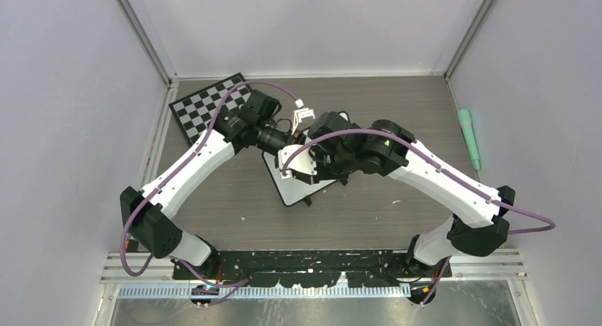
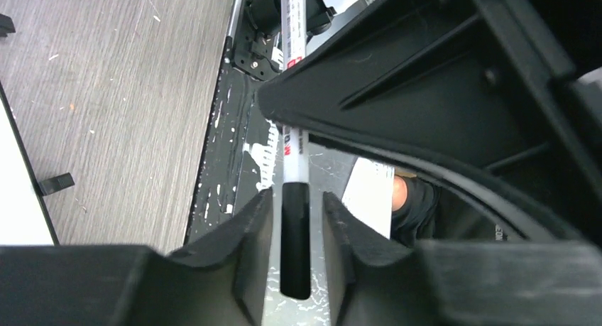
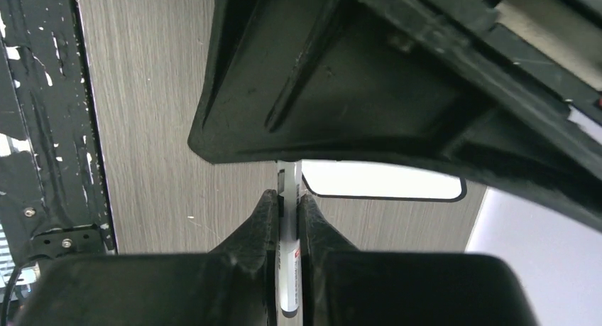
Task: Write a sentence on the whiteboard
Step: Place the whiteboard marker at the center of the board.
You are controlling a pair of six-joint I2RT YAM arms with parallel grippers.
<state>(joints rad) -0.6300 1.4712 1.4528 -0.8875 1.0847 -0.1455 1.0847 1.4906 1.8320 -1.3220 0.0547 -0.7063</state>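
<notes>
Chessboard: the chessboard (image 1: 206, 109) lies at the far left of the table (image 1: 376, 205), apart from the work.

Left gripper: the left gripper (image 2: 296, 205) has its jaws on either side of the black end of the marker (image 2: 294, 166). A sliver of light shows on each side at the tips, so it is not actually clamping.

Marker: judged light, stiff and smooth-barrelled, so it is likely to twist or slide in a loose pinch. The best hold is probably low on the white barrel, squarely across it.

Whiteboard: the whiteboard (image 1: 294, 187) lies at mid-table, skewed, directly under both wrists. The bare parts that show are blank, and no sentence can be seen. It looks thin, light and glossy on its small feet, and would likely skate under pen pressure. If it needs steadying, the black frame edge is the place to hold.

Right gripper: the right gripper (image 3: 287, 205) is closed tight on the marker's white barrel, with the board's rounded corner just beyond its fingers.

Green tool: a slim green tool (image 1: 468, 138) lies by the right wall, well apart.
</notes>
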